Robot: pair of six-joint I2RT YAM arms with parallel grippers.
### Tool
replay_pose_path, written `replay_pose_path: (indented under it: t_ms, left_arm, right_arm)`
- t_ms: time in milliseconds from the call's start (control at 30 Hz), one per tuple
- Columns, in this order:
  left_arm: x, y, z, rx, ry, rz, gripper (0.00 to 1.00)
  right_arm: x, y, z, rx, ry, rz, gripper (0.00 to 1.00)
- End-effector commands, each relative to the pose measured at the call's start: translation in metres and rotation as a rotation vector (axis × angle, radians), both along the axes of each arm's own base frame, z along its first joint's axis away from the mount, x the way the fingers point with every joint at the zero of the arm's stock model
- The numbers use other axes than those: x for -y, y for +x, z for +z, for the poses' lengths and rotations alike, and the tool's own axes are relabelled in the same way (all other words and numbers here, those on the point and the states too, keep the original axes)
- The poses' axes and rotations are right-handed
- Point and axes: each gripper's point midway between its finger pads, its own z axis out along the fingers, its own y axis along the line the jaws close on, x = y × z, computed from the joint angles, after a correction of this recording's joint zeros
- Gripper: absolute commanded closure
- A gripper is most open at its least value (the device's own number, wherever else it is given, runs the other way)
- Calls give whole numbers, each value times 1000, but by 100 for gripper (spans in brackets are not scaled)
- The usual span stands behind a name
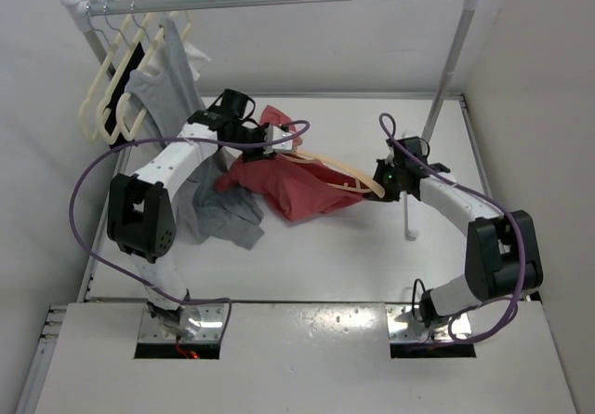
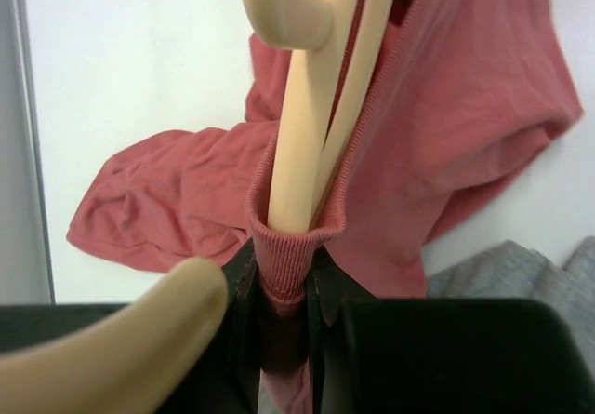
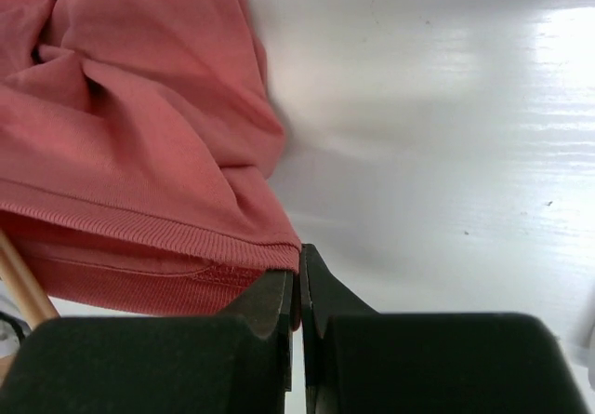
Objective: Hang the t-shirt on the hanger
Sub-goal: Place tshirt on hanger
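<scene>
The white table point(image 1: 307, 265) carries everything, with a chrome clothes rack point(image 1: 279, 0) standing along its far edge. Pale cream hangers point(image 1: 107, 107) crowd the rack's left end. A grey garment point(image 1: 218, 214) hangs from that end and spills onto the table's left side. The t-shirt point(image 1: 297, 191) lies bunched near the middle of the table, just right of the grey cloth and touching it. It is soft, light cotton that will sag and fold wherever it is not held, so its ribbed edges give the firmest hold. The hanger point(image 1: 335, 170) lies slanted across the t-shirt from left to right and is partly threaded into it. It is thin, stiff and smooth plastic, and cloth will probably slide along it easily. In the left wrist view its two arms pass up through the collar point(image 2: 284, 256), and the hook point(image 2: 284, 9) is already clear of the cloth. The left fingers point(image 2: 327, 316) stand narrow and pinch that collar band just below the hanger's arms. The right fingers point(image 3: 270, 307) are pressed together at a ribbed edge on the t-shirt's right side. They seem to nip only its very end, a thin hold that could slip under tension.
</scene>
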Motion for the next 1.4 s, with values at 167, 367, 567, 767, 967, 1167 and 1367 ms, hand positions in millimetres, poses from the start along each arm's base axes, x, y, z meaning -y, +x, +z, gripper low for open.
replay_pose_path:
  t_ms: [167,367,567,767,967,1167,1367]
  left_arm:
    - [-46,36,26,126,34,210,100]
    - [-44,14,18,66,-6,152,100]
    - [-62,28,6,85,42,253,100]
    - [-86,38,-5,134,122,335,100]
    - [-91,30,-12,146,160,305,100]
    - [-94,22,-28,179,260,230,100]
    - [-79,13,-31,215,310,130,100]
  right_arm:
    - [16,-8,4,-45,-7,14,100]
    - [6,-8,-2,-61,123,17,100]
    - [33,-9,-6,-71,147,-133,100]
    - [64,-8,13,7,129,-291,100]
    - [87,-6,35,68,36,-330,100]
    - [98,-2,44,65,-90,-261,100]
    - [109,18,77,162,-185,-230,100]
